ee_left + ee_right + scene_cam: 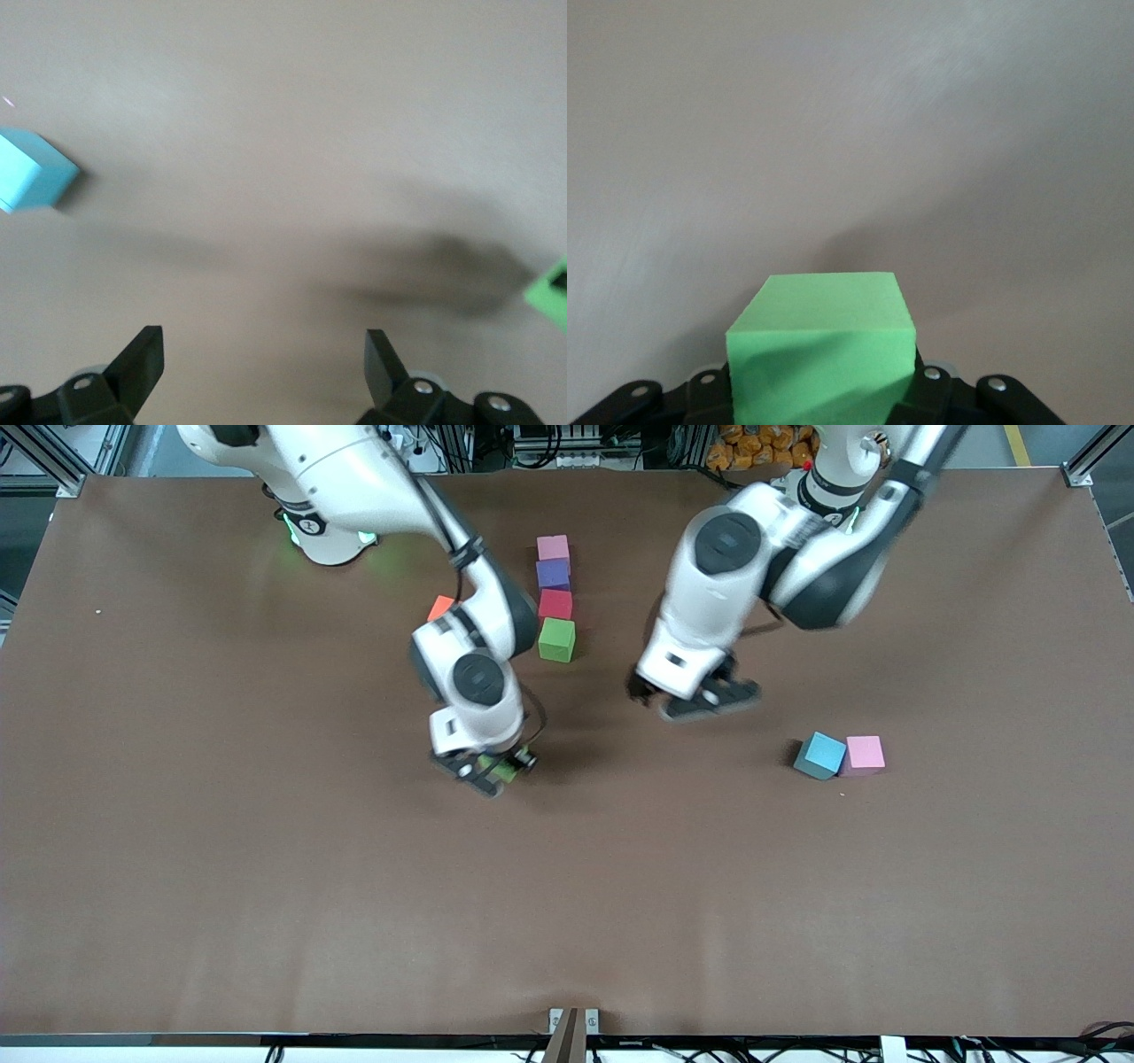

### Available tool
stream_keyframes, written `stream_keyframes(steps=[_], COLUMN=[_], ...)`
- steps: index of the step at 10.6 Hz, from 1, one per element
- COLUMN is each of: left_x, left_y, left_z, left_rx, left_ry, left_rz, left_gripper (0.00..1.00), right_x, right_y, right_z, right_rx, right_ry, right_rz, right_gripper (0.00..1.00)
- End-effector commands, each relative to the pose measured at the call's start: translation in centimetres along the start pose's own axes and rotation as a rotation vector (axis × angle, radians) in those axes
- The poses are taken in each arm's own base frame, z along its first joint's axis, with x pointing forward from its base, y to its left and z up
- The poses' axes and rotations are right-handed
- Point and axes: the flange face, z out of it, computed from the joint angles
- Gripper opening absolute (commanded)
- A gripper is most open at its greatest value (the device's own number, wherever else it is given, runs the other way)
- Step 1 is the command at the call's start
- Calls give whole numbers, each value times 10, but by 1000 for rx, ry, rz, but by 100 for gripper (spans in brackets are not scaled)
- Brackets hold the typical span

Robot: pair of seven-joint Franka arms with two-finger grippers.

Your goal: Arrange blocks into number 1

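Observation:
A pink block (553, 547), a purple block (553, 574), a red block (555, 604) and a green block (557, 639) lie in one column running toward the front camera. An orange block (440, 607) shows partly beside the right arm. My right gripper (489, 771) (824, 394) is over the middle of the table, shut on a second green block (503, 770) (822, 341). My left gripper (695, 701) (264, 363) hangs open over bare table with nothing between its fingers. A light blue block (820, 755) (31, 173) touches a second pink block (864, 754) toward the left arm's end.
The brown table mat (266, 868) stretches wide on all sides of the blocks. A small bracket (572, 1020) sits at the table's edge nearest the front camera. In the left wrist view the held green block (549, 294) shows at the picture's edge.

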Motion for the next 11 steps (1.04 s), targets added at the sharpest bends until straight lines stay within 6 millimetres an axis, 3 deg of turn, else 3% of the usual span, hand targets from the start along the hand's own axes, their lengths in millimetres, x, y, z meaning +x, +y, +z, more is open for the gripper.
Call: stream_keyframes(steps=[1, 4, 6, 8, 9, 10, 11], left_x=[39, 75, 97, 129, 139, 145, 150], left_y=[-52, -97, -126, -163, -171, -183, -195], left_z=[13, 54, 55, 38, 21, 3, -18], left_rx=[45, 86, 99, 97, 90, 89, 88], left_ry=[-10, -65, -59, -24, 5, 36, 66], left_rz=[-11, -6, 32, 68, 90, 69, 47], left_gripper=[100, 100, 100, 100, 100, 100, 100], right_x=[-80, -98, -103, -101, -104, -109, -127], right_y=[-13, -19, -14, 4, 12, 17, 22], right_z=[-25, -26, -12, 19, 31, 38, 40], right_rx=[6, 3, -26, -43, -50, -23, 7], right_ry=[40, 51, 25, -71, -87, -76, -83], right_rz=[-147, -309, -405, -428, -425, -416, -422], right_gripper=[0, 0, 1, 1, 1, 1, 1])
